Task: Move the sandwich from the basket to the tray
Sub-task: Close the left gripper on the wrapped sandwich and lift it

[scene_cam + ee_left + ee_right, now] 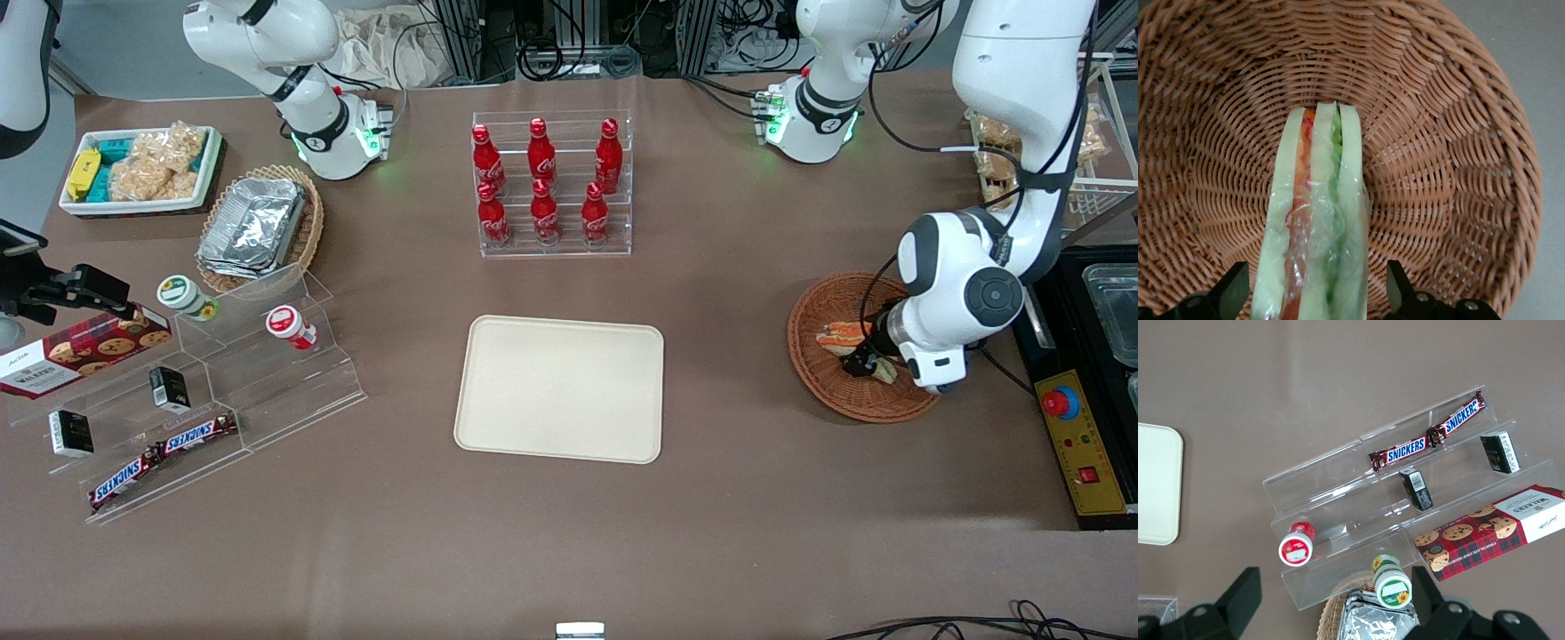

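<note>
The left arm's end effector hangs released, fingers straddling the wrapped triangular white-bread sandwich inside the round reddish-brown wicker basket.

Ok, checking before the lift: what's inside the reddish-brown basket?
One wrapped sandwich lies in the basket; the open gripper straddles it. The weave under the sandwich is covered.

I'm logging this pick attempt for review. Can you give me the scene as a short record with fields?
sandwich: lying in the basket, wrapped, filling edge up
pincer: open, down in the basket, one finger on each side of the sandwich, not closed on it
tray: on the table, toward the parked arm from the basket, nothing on it
step: sandwich not yet lifted
</note>
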Available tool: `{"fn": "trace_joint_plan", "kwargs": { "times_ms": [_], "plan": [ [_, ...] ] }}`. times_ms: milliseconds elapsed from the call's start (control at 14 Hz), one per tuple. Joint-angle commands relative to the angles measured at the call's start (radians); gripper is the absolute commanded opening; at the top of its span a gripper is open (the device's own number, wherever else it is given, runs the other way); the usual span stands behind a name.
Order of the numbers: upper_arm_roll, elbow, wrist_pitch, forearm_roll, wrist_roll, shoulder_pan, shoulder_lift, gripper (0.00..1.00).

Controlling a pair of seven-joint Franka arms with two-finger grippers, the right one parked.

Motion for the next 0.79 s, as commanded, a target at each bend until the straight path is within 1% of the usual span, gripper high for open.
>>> {"fn": "trace_joint_plan", "kwargs": {
  "times_ms": [0,143,214,429,500,714],
  "plan": [
    [0.008,0.007,0.008,0.008,-0.013,-0.001,0.012,0.00],
    [0.006,0.007,-0.005,0.009,0.007,-0.001,-0.002,0.00],
    [0.006,0.015,-0.030,0.009,0.013,-0.002,-0.044,0.00],
    [0.002,0.111,-0.266,-0.001,0.176,-0.008,-0.169,0.00],
    [-0.004,0.150,-0.323,-0.012,0.188,-0.014,-0.192,0.00],
    [-0.122,0.191,-0.387,-0.038,0.142,-0.014,-0.244,0.00]
  ]
}}
